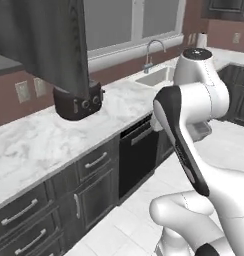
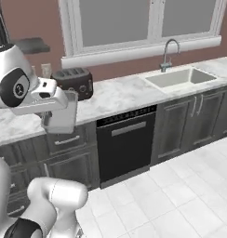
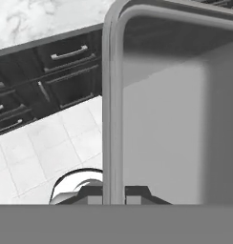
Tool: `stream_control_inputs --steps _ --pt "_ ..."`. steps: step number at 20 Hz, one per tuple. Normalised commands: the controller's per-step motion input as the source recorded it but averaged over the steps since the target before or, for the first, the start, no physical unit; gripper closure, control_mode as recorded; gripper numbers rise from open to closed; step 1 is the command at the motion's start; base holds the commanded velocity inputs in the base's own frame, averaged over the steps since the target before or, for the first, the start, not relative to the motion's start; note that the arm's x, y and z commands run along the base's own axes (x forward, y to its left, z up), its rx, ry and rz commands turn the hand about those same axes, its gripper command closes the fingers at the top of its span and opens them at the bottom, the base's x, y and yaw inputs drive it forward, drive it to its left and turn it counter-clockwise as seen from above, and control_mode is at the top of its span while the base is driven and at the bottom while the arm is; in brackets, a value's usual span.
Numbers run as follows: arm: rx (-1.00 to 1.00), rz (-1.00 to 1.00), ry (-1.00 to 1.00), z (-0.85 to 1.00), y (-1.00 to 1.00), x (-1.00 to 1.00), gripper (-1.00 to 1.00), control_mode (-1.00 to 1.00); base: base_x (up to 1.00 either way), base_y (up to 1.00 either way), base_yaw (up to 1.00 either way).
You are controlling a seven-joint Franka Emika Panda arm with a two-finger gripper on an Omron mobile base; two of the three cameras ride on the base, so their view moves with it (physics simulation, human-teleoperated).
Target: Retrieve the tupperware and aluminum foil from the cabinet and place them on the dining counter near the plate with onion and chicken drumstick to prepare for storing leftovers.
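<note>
Tupperware (image 2: 61, 117) held in pincer (image 3: 113, 194), jaws closed on its wall, carried in air before wall tabletop (image 2: 120, 95) beside toaster (image 2: 73, 82). Retrieval judged done. Aluminum foil, plate, dining counter not seen; placement and foil outstanding.

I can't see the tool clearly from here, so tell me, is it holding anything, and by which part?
Yes. The tool holds the tupperware, pinched by one side wall at its rim, one finger on either side of the wall. The container hangs in the air in front of the counter edge, beside the toaster.
</note>
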Motion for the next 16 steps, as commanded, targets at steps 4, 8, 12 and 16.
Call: stream_control_inputs --steps 4,8,12,16 --pt "0.0 0.0 0.0 0.0 0.0 0.0 1.0 1.0 0.06 -0.39 -0.78" --pt "0.0 0.0 0.0 0.0 0.0 0.0 1.0 1.0 0.28 -0.31 -0.72" --pt "0.0 0.0 0.0 0.0 0.0 0.0 1.0 1.0 0.39 -0.26 -0.69" --pt "0.0 0.0 0.0 0.0 0.0 0.0 1.0 1.0 0.46 -0.19 -0.67"
